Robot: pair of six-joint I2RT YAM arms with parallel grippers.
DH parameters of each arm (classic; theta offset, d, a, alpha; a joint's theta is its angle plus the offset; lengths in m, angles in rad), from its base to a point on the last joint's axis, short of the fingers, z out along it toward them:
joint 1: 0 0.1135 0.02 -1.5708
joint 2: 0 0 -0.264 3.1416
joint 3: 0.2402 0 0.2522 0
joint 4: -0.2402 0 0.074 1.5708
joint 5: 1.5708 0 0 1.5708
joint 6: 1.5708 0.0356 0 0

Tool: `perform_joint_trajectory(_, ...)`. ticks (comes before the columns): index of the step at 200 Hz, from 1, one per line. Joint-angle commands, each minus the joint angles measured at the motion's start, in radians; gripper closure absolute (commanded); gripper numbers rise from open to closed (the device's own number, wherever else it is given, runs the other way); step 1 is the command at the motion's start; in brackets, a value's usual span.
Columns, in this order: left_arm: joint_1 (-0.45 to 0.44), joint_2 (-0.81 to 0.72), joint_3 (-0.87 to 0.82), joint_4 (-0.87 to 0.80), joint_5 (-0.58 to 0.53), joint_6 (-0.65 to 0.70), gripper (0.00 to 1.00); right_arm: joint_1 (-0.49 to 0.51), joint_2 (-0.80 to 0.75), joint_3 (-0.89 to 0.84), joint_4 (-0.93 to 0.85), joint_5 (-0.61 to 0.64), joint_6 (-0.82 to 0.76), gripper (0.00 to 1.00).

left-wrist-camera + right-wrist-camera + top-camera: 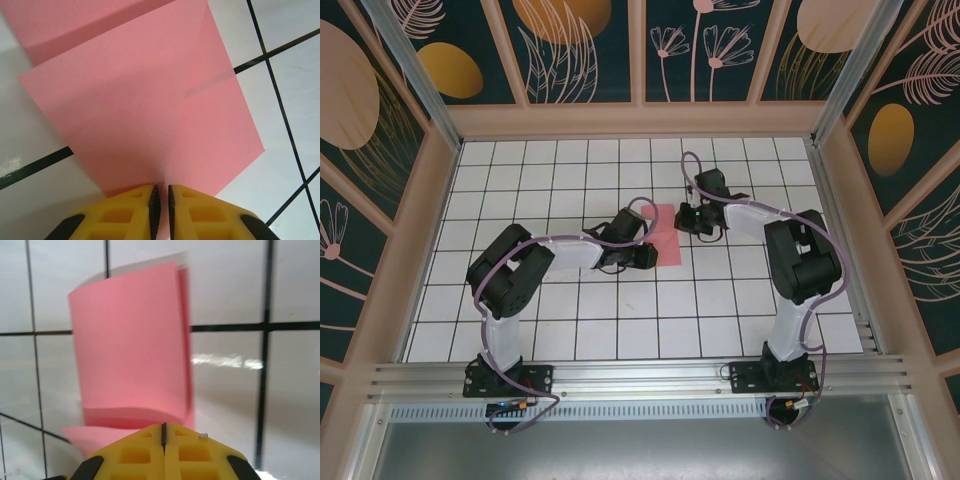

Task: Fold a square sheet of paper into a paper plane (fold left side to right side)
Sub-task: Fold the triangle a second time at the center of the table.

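Desk (570,320) centre: square sheet of paper (667,238) mid-fold, flap curling upward. Left end effector (161,189) clamped on sheet's edge; right end effector (164,426) together at opposite edge, grip unclear. Next, likely: carry flap over, align edges, press crease.

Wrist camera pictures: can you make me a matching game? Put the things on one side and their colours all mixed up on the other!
Things:
1. square sheet of paper
2. left gripper fingers
3. table tiles
4. grid lines

Colours:
A. black
B. white
C. pink
D. yellow

Pairs: 1-C, 2-D, 3-B, 4-A
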Motion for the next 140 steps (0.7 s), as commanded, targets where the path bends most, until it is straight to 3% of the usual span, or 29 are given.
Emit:
perform_joint_trajectory(1,0.007,0.059,-0.031,-0.152,-0.072,0.019,0.81,0.054,-0.02,-0.041,0.033,-0.027,0.039,0.93)
perform_joint_trajectory(36,0.008,0.049,-0.031,-0.153,-0.071,0.022,0.8,0.079,0.049,-0.02,0.055,-0.041,0.049,0.93)
perform_joint_trajectory(93,0.008,0.021,-0.071,-0.15,-0.065,0.027,0.8,0.061,0.121,0.023,-0.033,0.077,-0.005,0.93)
perform_joint_trajectory(140,0.008,-0.036,-0.152,-0.134,-0.035,0.025,0.8,0.062,0.12,0.003,-0.027,0.056,-0.007,0.94)
